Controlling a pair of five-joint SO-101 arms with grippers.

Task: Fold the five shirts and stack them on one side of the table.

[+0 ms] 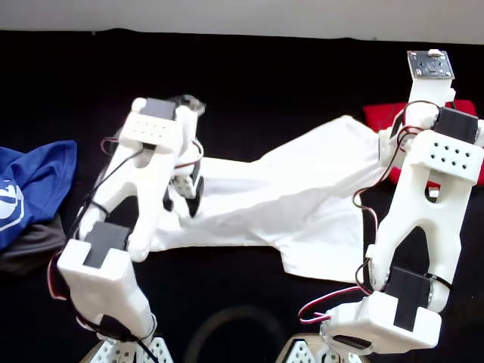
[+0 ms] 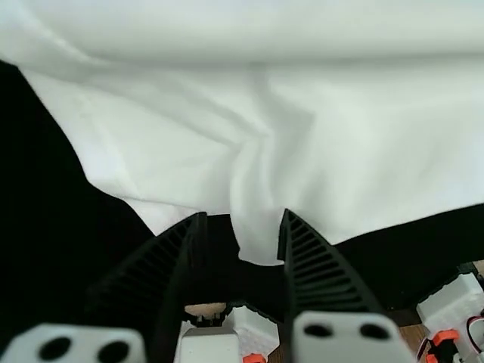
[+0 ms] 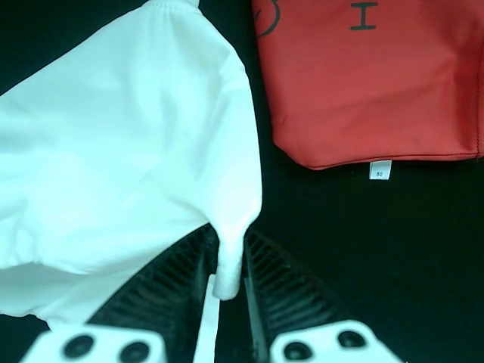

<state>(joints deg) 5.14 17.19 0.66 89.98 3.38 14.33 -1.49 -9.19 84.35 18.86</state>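
Observation:
A white shirt (image 1: pixel 302 197) lies spread and crumpled across the middle of the black table. My left gripper (image 1: pixel 185 198) is at its left edge. In the left wrist view the gripper (image 2: pixel 243 219) is open, with a hanging fold of the white shirt (image 2: pixel 302 113) between its fingers. My right gripper (image 1: pixel 387 144) is at the shirt's far right corner. In the right wrist view the gripper (image 3: pixel 231 234) is shut on a pinched edge of the white shirt (image 3: pixel 113 151). A red shirt (image 3: pixel 363 83) lies flat just beside that corner.
A blue shirt (image 1: pixel 34 185) lies bunched at the table's left edge on top of a dark grey shirt (image 1: pixel 30 246). The red shirt (image 1: pixel 382 115) sits at the back right, partly behind the right arm. The black tabletop (image 1: pixel 249 91) stretches behind the white shirt.

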